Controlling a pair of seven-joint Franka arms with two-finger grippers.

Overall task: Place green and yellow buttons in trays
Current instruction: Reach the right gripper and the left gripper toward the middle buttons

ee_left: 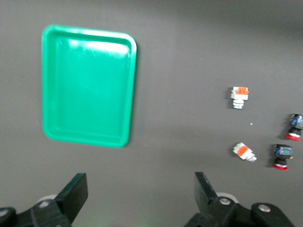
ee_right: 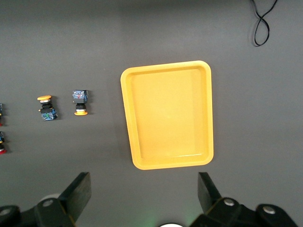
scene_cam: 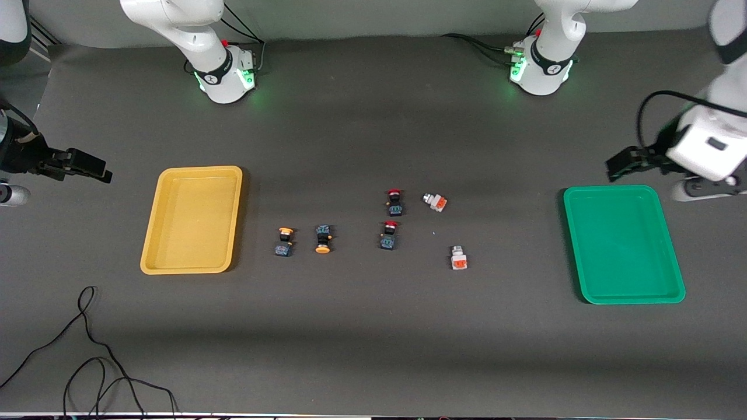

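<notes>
Dark matting (scene_cam: 373, 350) covered the table, where both arms had fingers spread and empty: left gripper (scene_cam: 620, 164) beside the green tray (scene_cam: 671, 294), right gripper (scene_cam: 93, 166) beside the yellow tray (scene_cam: 153, 256). Between the trays lay two yellow-capped buttons (scene_cam: 284, 241) and two white-grey buttons (scene_cam: 459, 257), flanking two red-capped buttons (scene_cam: 389, 234).

Even overhead light, soft shadows.
Glare sheens the green tray (ee_left: 87, 85); the desk (scene_cam: 373, 326) darkens in a band near the camera.
</notes>
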